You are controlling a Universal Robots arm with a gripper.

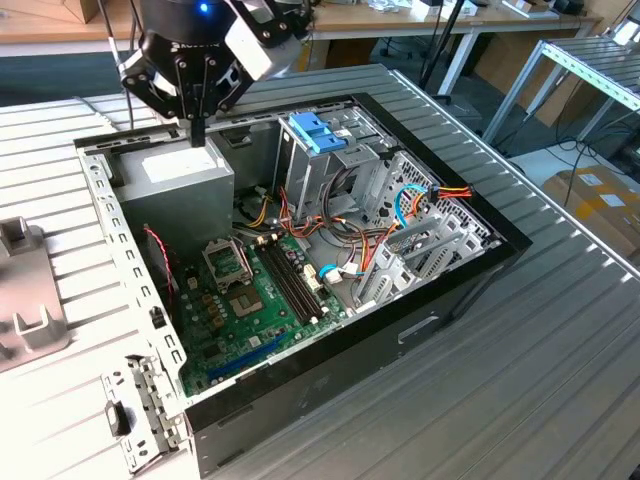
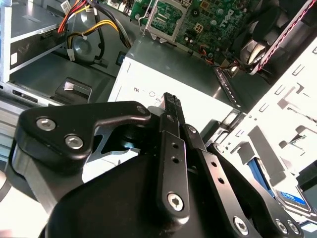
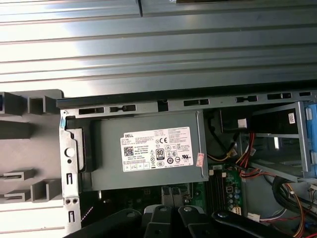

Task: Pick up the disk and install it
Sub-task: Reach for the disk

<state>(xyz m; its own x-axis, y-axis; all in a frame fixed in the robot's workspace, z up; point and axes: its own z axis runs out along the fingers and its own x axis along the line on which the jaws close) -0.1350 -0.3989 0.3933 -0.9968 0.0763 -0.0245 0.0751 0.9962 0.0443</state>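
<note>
The open computer case (image 1: pixel 440 300) holds a grey power supply (image 3: pixel 143 148) that carries a white label with small print and marks. The gripper (image 1: pixel 197 128) hangs just above this box, its fingers closed on nothing. The disk (image 2: pixel 290 198), only partly seen, sits outside the case, beyond its perforated frame.

My count from remote station:
- claw (image 1: pixel 197 132): 1
- open computer case (image 1: pixel 440 300): 1
- grey power-supply box (image 1: pixel 180 185): 1, carrying large white label (image 3: pixel 156 148): 1
- green motherboard (image 1: pixel 235 320): 1
- pale blue bracket (image 1: pixel 318 130): 1
- grey metal fixture (image 1: pixel 25 300) on surface (image 1: pixel 560 350): 1
</note>
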